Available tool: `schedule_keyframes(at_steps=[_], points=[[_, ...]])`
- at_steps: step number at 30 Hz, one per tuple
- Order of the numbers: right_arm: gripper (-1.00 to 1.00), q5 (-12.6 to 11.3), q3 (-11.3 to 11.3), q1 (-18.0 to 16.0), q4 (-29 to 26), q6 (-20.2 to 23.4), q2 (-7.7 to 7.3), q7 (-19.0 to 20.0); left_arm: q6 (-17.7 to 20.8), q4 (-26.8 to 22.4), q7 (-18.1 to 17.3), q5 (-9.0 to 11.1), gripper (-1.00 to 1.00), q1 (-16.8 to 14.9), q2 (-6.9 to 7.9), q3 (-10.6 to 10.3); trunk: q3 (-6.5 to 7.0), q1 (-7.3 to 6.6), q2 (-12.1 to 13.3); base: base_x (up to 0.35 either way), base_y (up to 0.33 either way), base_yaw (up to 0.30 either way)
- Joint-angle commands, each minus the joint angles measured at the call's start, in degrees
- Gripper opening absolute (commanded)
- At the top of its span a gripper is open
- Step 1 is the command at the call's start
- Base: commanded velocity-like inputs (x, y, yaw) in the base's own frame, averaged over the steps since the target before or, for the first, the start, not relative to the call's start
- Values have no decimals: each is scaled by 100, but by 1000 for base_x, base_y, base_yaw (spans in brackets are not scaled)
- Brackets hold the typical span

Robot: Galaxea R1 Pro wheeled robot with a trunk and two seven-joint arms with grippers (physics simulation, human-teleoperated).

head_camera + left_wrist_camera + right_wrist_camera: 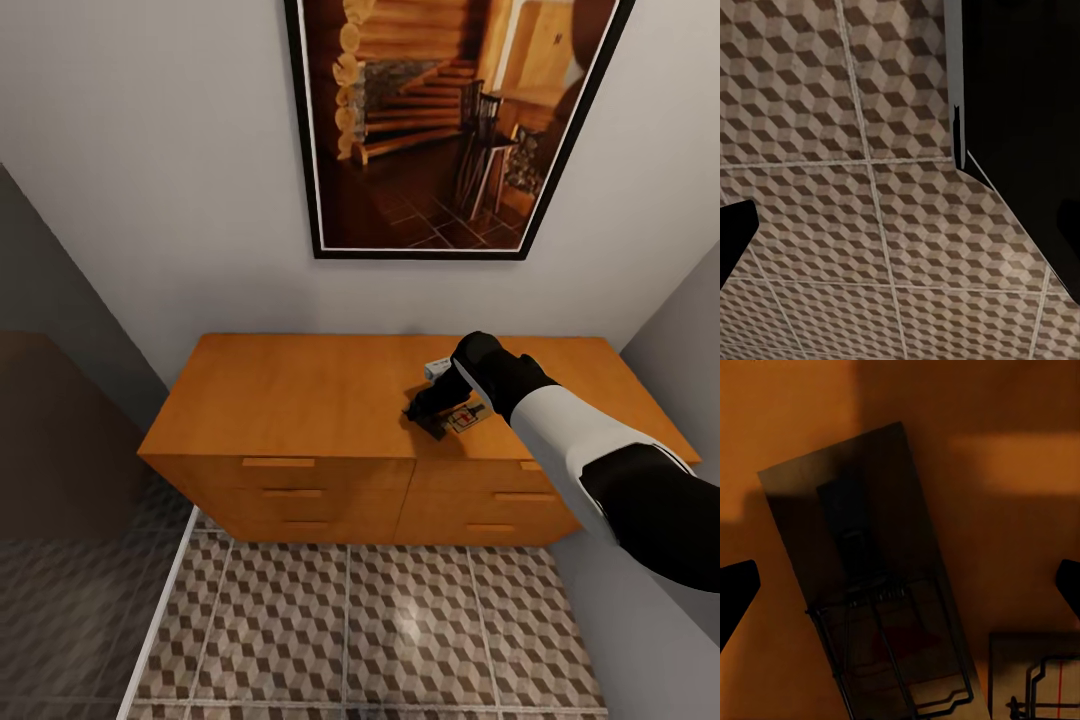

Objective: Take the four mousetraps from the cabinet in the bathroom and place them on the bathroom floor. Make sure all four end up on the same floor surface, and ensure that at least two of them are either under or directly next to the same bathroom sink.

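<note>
The cabinet (pixel 300 400) stands against the wall below a framed picture. My right gripper (pixel 428 412) hovers just above the right-middle of its top, open. In the right wrist view a mousetrap (pixel 870 577) lies flat in shadow on the wood, between the spread fingertips (pixel 735 592) of my right gripper (pixel 900 589), untouched. A second mousetrap (pixel 1039 686) lies just beside it, and it also shows by the fingers in the head view as a mousetrap (pixel 468 417). The bathroom floor (pixel 380 630) spreads in front of the cabinet. My left gripper (pixel 900 232) hangs open over the floor tiles (pixel 832 135), holding nothing.
A small pale object (pixel 437 368) lies on the cabinet top behind my right wrist; I cannot tell what it is. Grey walls close in at both sides. A dark panel (pixel 60 440) stands left of the cabinet. A black shape (pixel 1027 112) blocks one side of the left wrist view.
</note>
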Motion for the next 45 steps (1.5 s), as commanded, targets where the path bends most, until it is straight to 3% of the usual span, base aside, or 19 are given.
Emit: schedule_keyframes(at_steps=[1,13,14,45], points=[[100,-9,26,54,-9,0,-6,17,-31,17,2,38,100,-5,-4,-49,-10,7,-4,0,0,0],[100,-9,26,54,-9,-1,-10,17,-31,17,2,38,100,-5,-4,-46,-10,7,-4,0,0,0],[-100,-9,26,54,-9,-1,-10,17,-31,17,2,38,100,-5,-4,-45,-10,7,-4,0,0,0],[-100,-9,26,54,-9,-1,8,17,-31,17,2,38,100,-7,-2,-46,-10,7,-4,0,0,0]])
